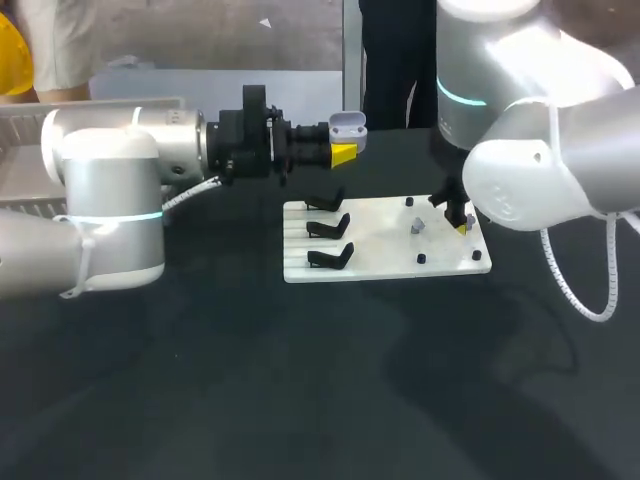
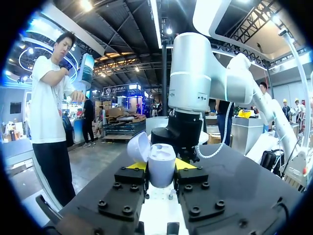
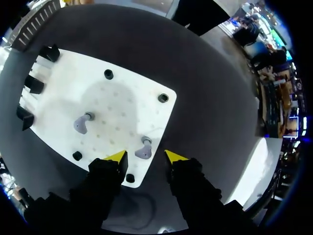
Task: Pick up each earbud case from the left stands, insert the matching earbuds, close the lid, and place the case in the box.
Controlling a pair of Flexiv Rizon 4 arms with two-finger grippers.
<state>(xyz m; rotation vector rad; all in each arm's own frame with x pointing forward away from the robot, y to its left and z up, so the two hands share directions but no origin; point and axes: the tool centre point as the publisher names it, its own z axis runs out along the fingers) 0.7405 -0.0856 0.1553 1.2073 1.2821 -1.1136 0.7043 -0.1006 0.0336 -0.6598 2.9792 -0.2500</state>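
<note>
My left gripper point(image 1: 343, 150) is held in the air behind the white board point(image 1: 385, 268), shut on a pale earbud case point(image 1: 347, 125) whose lid stands open. In the left wrist view the case point(image 2: 161, 165) sits upright between the fingers, its lid point(image 2: 138, 147) tipped back. My right gripper point(image 1: 460, 224) hangs low over the board's right end. Its fingers point(image 3: 116, 156) stand apart on either side of a grey earbud point(image 3: 144, 151) and do not touch it. A second earbud point(image 3: 81, 122) lies further in on the board.
Three empty black stands point(image 1: 328, 228) line the board's left side, also seen beyond the second earbud as stands point(image 3: 33, 84). Small black pegs point(image 3: 163, 98) dot the board around the earbuds. A grey ribbed tray point(image 1: 20, 160) sits at the far left behind my left arm.
</note>
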